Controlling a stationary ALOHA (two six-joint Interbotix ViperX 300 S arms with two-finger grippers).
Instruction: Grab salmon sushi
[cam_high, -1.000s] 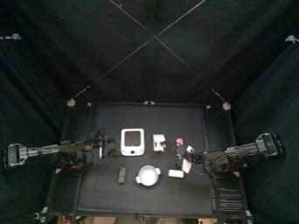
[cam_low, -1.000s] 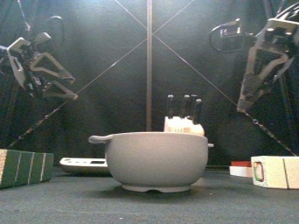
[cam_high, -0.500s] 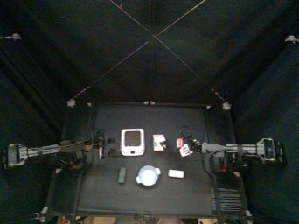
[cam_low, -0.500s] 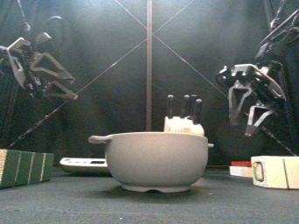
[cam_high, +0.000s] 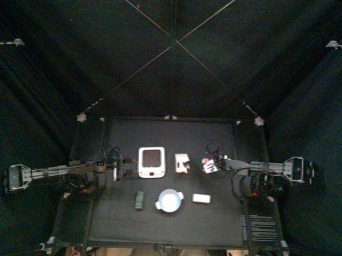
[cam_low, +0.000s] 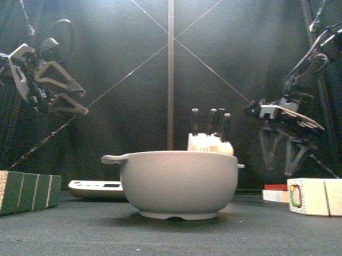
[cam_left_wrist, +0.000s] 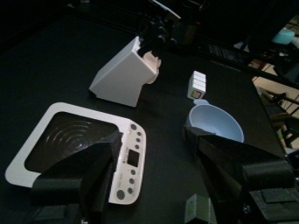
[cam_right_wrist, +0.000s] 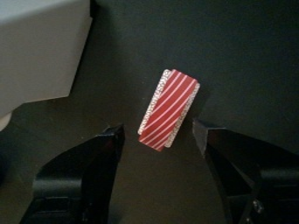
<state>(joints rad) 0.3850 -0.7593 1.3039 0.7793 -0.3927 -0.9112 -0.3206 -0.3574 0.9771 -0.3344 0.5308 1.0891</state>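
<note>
- Salmon sushi (cam_right_wrist: 170, 109): small red-and-white striped oblong, lying on the desk (cam_right_wrist: 233, 52) beside a white block (cam_right_wrist: 41, 48).
- Right pincer (cam_right_wrist: 163, 149): jaws spread wide, one on each side of the sushi, nothing held.
- Left pincer (cam_left_wrist: 158, 179): jaws apart, empty, above a white phone-like slab (cam_left_wrist: 82, 149); bowl (cam_left_wrist: 216, 127) nearby.
</note>
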